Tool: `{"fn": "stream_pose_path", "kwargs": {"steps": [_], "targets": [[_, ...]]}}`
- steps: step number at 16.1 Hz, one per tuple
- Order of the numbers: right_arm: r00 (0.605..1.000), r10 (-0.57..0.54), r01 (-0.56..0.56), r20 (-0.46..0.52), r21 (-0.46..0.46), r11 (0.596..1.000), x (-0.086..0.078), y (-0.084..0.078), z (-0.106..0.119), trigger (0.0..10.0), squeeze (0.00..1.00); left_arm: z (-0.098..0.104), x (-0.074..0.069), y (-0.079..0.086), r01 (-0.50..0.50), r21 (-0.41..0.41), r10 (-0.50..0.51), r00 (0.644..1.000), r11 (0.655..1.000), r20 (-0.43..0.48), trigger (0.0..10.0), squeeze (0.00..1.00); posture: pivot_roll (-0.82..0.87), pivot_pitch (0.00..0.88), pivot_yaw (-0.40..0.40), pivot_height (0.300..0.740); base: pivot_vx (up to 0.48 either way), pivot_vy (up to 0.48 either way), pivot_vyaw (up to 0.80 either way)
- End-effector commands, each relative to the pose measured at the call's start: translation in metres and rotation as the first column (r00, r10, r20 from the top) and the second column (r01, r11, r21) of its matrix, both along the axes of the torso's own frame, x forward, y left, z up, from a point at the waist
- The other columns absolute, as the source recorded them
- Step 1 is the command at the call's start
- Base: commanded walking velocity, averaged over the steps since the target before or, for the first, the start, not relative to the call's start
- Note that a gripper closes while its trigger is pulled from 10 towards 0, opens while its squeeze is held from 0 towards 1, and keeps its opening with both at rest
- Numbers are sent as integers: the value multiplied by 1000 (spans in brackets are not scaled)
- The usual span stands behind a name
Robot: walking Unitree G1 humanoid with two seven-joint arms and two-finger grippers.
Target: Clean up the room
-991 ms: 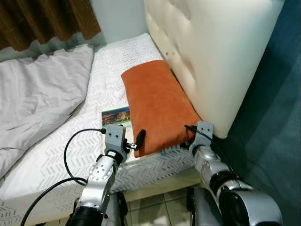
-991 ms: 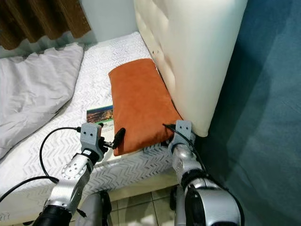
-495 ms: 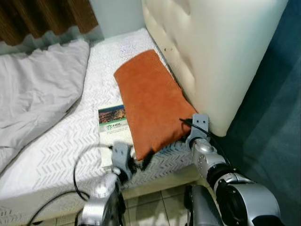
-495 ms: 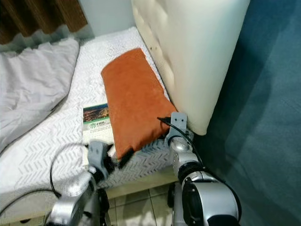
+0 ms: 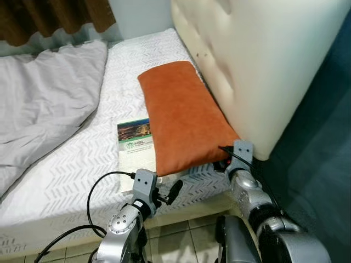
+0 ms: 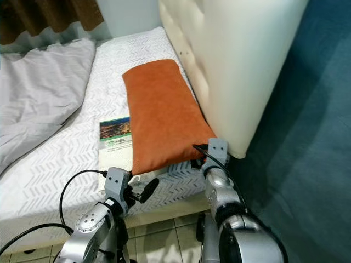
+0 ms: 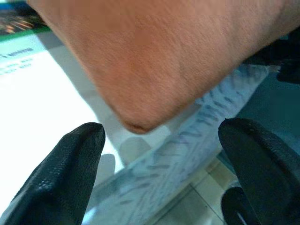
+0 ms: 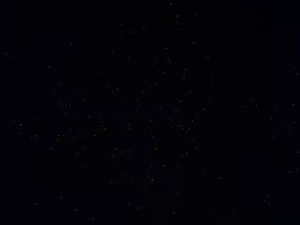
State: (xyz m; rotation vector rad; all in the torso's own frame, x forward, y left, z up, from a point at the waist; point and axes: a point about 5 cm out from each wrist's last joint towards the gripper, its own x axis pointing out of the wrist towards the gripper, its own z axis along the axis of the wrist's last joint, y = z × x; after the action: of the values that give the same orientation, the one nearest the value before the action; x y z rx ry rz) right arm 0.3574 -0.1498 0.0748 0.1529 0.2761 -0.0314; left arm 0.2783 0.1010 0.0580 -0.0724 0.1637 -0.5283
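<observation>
An orange pillow [image 5: 184, 118] lies on the white mattress [image 5: 71, 175], its long side against the headboard. A booklet [image 5: 133, 143] with a green-and-white cover lies partly under the pillow's left edge. My left gripper [image 5: 171, 192] is open, low over the mattress's front edge, just below the pillow's near corner [image 7: 140, 108]; its fingers [image 7: 65, 173] stand wide apart with nothing between them. My right gripper [image 5: 233, 164] sits at the pillow's right near corner, by the foot of the headboard; its wrist view is black.
A crumpled grey duvet [image 5: 44, 104] covers the bed's left part. The cream padded headboard [image 5: 258, 60] rises on the right, with a dark teal wall [image 5: 323, 164] beyond it. Brown curtains [image 5: 49, 16] hang at the back. Pale floor tiles [image 5: 181, 235] lie below the bed.
My left gripper has dropped from the pillow's near corner to just above the mattress's front edge. The camera has shifted slightly; pillow and booklet lie where they were.
</observation>
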Motion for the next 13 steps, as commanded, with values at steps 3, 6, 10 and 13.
{"fn": "stream_pose_path", "kwargs": {"steps": [3,6,10,13], "targets": [[999,6,-5,-47,26,1000,-31,2,-12,10000,0,0,0,4,-12,15,12,1000,1000,11,10000,0,-64,114,43,576,0,0,0],[999,21,-23,-40,-51,998,-67,-14,-8,10000,471,1,-3,5,-18,5,18,999,1000,31,10000,0,-76,111,36,576,0,0,0],[998,59,-58,3,-126,990,-95,-39,5,10000,1000,2,-11,2,-9,-15,10,999,1000,37,10000,0,-95,100,38,576,0,0,0],[964,261,-250,49,-172,953,-112,-15,24,10000,1000,2,-24,22,-35,11,35,999,999,37,10000,0,-99,77,45,576,0,0,0]]}}
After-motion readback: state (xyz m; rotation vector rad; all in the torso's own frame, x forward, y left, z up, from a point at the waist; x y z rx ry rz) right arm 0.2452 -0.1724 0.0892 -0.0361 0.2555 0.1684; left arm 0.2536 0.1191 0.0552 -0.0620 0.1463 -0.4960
